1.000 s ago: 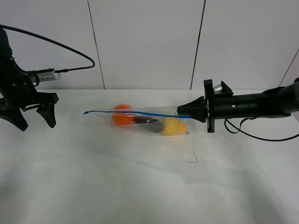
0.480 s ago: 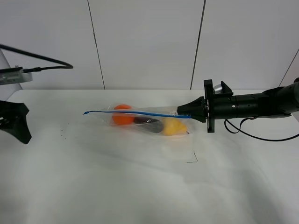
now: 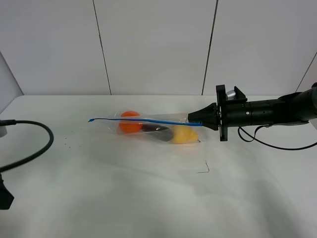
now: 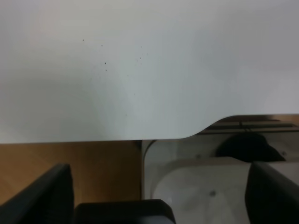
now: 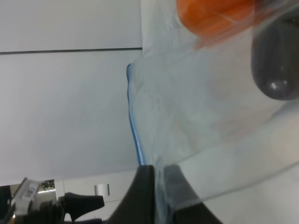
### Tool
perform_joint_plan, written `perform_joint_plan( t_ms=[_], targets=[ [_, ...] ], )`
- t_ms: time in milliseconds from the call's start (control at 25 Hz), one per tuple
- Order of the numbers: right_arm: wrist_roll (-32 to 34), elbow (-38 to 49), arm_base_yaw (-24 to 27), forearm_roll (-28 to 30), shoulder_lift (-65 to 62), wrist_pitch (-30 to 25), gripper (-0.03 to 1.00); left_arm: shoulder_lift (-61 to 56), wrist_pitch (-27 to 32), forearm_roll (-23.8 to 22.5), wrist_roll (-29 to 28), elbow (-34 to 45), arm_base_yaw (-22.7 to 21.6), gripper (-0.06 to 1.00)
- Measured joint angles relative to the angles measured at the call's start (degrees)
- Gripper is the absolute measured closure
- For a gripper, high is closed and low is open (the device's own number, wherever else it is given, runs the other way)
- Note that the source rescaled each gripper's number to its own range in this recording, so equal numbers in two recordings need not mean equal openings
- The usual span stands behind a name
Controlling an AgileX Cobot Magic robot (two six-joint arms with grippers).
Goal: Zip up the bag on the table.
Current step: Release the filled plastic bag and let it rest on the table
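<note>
The bag point(image 3: 161, 124) is clear with a blue zipper strip point(image 3: 143, 120) — an orange fruit point(image 3: 130, 122), a dark fruit point(image 3: 158, 132) and a yellow fruit point(image 3: 184, 134) show through. The table point(image 3: 148, 198) is plain white; the right gripper point(image 3: 191, 120) is black.

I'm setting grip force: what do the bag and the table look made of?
The bag looks like thin, clear, glossy plastic film: fruits show through and it creases. Its blue zipper strip seems thicker plastic. The table is white and matte, possibly laminate.
</note>
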State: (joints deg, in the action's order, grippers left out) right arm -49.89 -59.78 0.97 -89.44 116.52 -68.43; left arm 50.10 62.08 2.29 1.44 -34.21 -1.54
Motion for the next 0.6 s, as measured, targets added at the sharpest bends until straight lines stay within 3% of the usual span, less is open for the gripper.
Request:
perform_joint_plan(
  t_ms=[200, 600],
  targets=[
    [0.0, 0.0, 0.0, 0.1, 0.0, 0.0, 0.97, -7.8, -2.5, 0.0, 4.5, 4.4, 0.0, -0.06],
    [0.0, 0.0, 0.0, 0.1, 0.0, 0.0, 0.97, -14.2, -1.7, 0.2, 4.9, 5.6, 0.0, -0.06]
  ],
)
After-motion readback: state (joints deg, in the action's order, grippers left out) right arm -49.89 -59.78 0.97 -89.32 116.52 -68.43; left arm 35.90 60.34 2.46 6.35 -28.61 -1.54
